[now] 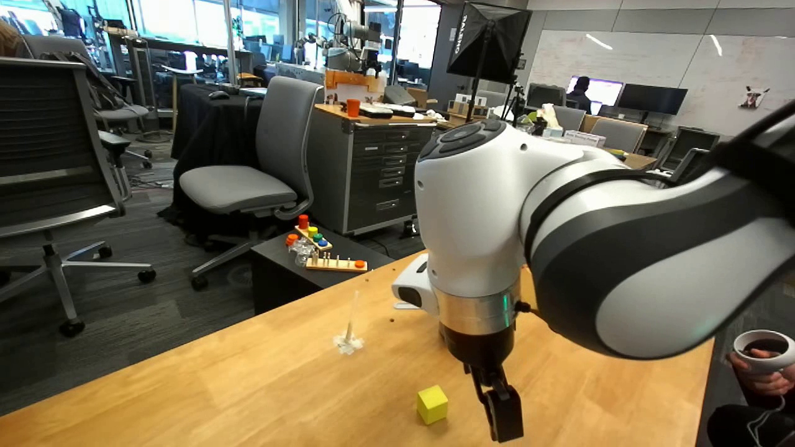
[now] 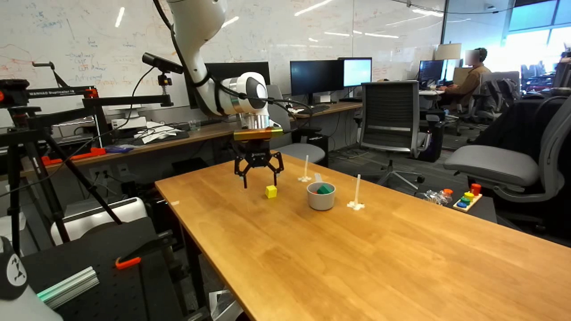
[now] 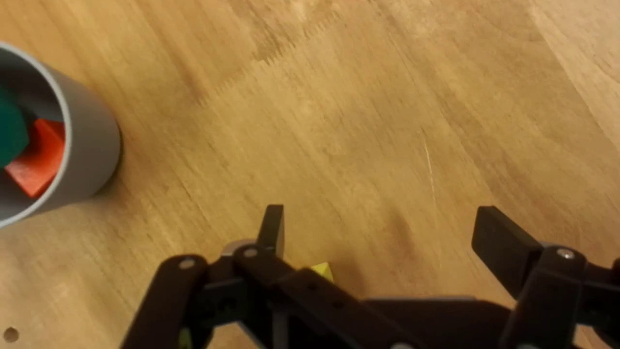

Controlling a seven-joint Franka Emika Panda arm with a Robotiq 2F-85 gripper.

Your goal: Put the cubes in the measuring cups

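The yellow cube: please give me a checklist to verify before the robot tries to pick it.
1. The pincer open, holding nothing: ok.
2. The yellow cube on the table, apart from the grey cup: ok.
3. The yellow cube centred under the pincer: not ok; it looks off to one side in the wrist view.
4. The grey cup upright: ok.
5. Room in it for a third cube, with the red cube and green cube inside: cannot tell.

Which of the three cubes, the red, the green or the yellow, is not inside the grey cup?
The yellow cube: it sits on the wooden table, outside the grey cup, which holds the red cube and green cube.
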